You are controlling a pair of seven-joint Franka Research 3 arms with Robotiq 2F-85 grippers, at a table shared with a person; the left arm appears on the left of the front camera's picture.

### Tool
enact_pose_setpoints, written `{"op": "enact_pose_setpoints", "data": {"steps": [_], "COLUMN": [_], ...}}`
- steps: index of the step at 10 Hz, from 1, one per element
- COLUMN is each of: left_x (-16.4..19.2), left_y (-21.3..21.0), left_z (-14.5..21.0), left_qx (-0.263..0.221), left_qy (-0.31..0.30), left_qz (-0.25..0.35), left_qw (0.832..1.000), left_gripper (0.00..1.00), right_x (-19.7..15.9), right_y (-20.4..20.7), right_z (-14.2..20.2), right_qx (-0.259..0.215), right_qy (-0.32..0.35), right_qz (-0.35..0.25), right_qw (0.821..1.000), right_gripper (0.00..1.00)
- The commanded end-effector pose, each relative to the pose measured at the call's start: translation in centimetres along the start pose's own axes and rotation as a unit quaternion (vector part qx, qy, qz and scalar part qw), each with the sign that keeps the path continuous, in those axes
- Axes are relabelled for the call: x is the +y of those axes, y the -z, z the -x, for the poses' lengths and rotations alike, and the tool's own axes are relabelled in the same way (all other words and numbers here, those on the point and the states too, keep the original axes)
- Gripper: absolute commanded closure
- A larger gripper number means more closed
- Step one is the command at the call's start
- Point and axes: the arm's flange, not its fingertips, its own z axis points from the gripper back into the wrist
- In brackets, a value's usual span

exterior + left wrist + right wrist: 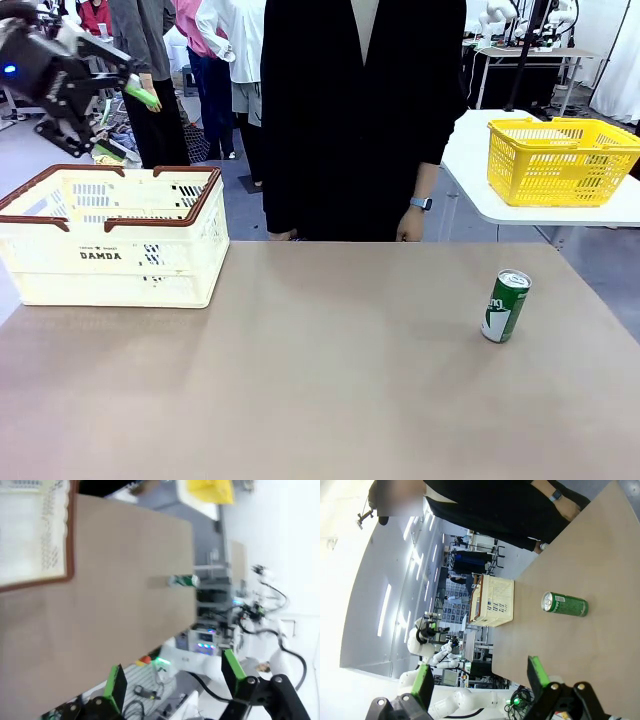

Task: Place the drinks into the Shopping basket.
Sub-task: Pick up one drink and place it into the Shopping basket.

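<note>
Green can (505, 306) sits far right on counter (300, 390), so it's the open right tool's (480, 672) pick; left tool (173, 665) open, empty by Shopping basket (60, 272).

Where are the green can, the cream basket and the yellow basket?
Green can (505, 307): front view, green side.
Cream basket (100, 272): front view, printed wall.
Yellow basket (555, 172): front view, near wall.

- The green can (505, 306) is standing alone on the right of the table (320, 400), with bare tabletop lying open all round it
- The Shopping basket (110, 235) is occupying the far left corner, its top gaping open
- A person (355, 120) is standing against the far edge, blocking the middle there
</note>
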Motion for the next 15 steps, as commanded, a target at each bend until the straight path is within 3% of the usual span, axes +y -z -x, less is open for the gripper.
{"op": "enact_pose_setpoints", "data": {"steps": [1,4,6,7,15], "left_x": [6.8,14.2,18.2,15.3,15.3], "left_y": [-2.1,-5.6,-6.4,-6.6,-6.6], "left_z": [5.5,12.5,11.7,12.2,12.2], "left_qx": [-0.013,-0.102,-0.119,-0.098,-0.098], "left_qy": [0.010,-0.040,-0.080,-0.051,-0.051], "left_qz": [0.079,0.154,0.196,0.148,0.148], "left_qw": [0.997,0.982,0.970,0.983,0.983], "left_gripper": [0.00,0.00,0.00,0.00,0.00], "right_x": [0.2,0.2,0.2,0.2,0.2], "right_y": [-0.3,-0.3,-0.3,-0.3,-0.3], "right_z": [-0.1,-0.1,-0.1,-0.1,-0.1], "right_qx": [0.002,0.002,0.002,0.002,0.002], "right_qy": [-0.009,-0.009,-0.009,-0.009,-0.009], "right_qz": [-0.003,-0.003,-0.003,-0.003,-0.003], "right_qw": [1.000,1.000,1.000,1.000,1.000], "right_gripper": [0.00,0.00,0.00,0.00,0.00]}}
